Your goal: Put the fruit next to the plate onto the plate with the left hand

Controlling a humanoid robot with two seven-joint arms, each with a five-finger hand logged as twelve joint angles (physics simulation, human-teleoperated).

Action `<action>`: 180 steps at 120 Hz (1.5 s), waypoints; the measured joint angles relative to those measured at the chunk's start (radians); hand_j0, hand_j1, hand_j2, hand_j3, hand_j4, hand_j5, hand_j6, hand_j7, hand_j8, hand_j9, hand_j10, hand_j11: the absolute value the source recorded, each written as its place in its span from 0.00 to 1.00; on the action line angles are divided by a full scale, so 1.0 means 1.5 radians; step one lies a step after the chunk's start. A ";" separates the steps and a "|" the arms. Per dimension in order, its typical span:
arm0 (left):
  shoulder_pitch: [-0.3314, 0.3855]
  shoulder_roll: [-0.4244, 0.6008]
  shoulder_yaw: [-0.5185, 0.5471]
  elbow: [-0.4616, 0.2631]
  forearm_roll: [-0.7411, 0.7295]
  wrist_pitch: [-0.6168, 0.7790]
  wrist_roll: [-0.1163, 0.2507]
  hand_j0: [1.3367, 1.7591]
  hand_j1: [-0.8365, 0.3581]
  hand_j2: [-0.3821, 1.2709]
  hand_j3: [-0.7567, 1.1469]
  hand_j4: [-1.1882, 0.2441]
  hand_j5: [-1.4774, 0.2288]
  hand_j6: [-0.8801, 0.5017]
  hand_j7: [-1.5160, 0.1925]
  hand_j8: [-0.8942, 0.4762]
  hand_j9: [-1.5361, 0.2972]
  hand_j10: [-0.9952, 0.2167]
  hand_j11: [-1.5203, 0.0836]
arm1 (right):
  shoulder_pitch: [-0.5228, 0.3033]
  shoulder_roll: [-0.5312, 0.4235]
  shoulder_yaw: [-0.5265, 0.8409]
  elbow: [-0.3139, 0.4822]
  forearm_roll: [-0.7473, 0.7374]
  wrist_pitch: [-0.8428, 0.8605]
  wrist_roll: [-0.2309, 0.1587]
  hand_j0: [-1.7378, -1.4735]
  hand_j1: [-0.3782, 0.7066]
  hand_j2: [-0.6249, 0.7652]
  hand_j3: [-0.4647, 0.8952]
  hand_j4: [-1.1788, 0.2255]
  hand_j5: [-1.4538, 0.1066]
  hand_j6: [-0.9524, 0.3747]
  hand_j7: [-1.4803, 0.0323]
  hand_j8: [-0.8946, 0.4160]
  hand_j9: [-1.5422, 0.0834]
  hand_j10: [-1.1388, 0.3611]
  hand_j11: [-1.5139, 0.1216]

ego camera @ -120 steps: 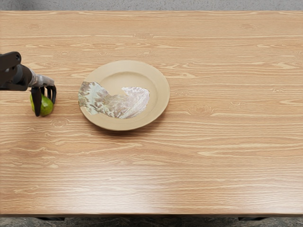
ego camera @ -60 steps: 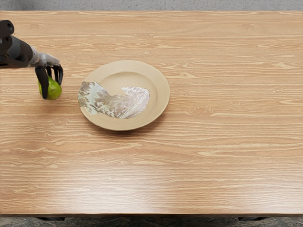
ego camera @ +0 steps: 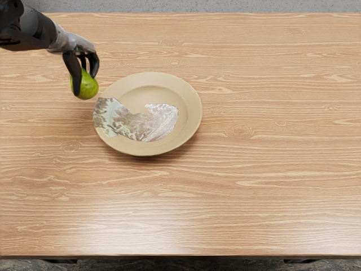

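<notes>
Fingers (ego camera: 74,72) of the left hand (ego camera: 80,56) are curled down around the green fruit (ego camera: 87,87), one dark finger lying across its left side and the others closing over its top, so the grasp looks firm. The arm enters from the far-left corner of the surface (ego camera: 271,169). The fruit hangs in that grip near the far-left part of the surface, just beside the left rim of the plate (ego camera: 192,96) and not yet over it; whether its underside clears the wood cannot be told for certain, though it appears lifted. To the right, the tan plate sits left of the surface's centre, with a mottled grey-green patch (ego camera: 132,121) across its near-left part and its far half bare. Judging by this, the pick-up is done; what is left is carrying the fruit rightward over the rim, lowering it onto the plate and letting go. No right arm shows.
</notes>
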 joint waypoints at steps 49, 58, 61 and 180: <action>-0.009 -0.080 -0.034 0.001 -0.016 -0.002 0.022 0.75 0.39 0.72 0.40 0.26 0.12 0.39 0.18 0.41 0.18 0.39 0.22 | 0.000 0.000 0.000 0.000 0.000 0.000 0.000 0.30 0.05 0.45 0.34 0.82 0.91 0.70 0.96 0.66 0.93 0.74 0.91; -0.007 -0.093 -0.039 0.002 -0.016 -0.003 0.025 0.75 0.39 0.71 0.40 0.26 0.12 0.38 0.18 0.41 0.18 0.38 0.22 | 0.000 0.000 0.000 0.000 0.000 0.000 0.000 0.30 0.05 0.45 0.34 0.82 0.91 0.70 0.96 0.66 0.93 0.74 0.91; -0.006 -0.096 -0.041 0.002 -0.016 -0.002 0.027 0.75 0.40 0.71 0.40 0.26 0.12 0.37 0.18 0.41 0.18 0.38 0.22 | 0.000 0.000 0.000 0.000 0.000 0.000 0.000 0.30 0.05 0.45 0.34 0.82 0.91 0.70 0.96 0.66 0.93 0.74 0.91; 0.026 -0.138 -0.092 -0.001 -0.039 0.005 0.046 0.76 0.80 0.29 0.40 0.68 0.70 0.50 0.72 0.52 0.68 0.66 0.77 | 0.000 0.000 0.000 0.000 0.000 0.000 0.000 0.30 0.05 0.45 0.34 0.82 0.91 0.70 0.96 0.66 0.93 0.74 0.91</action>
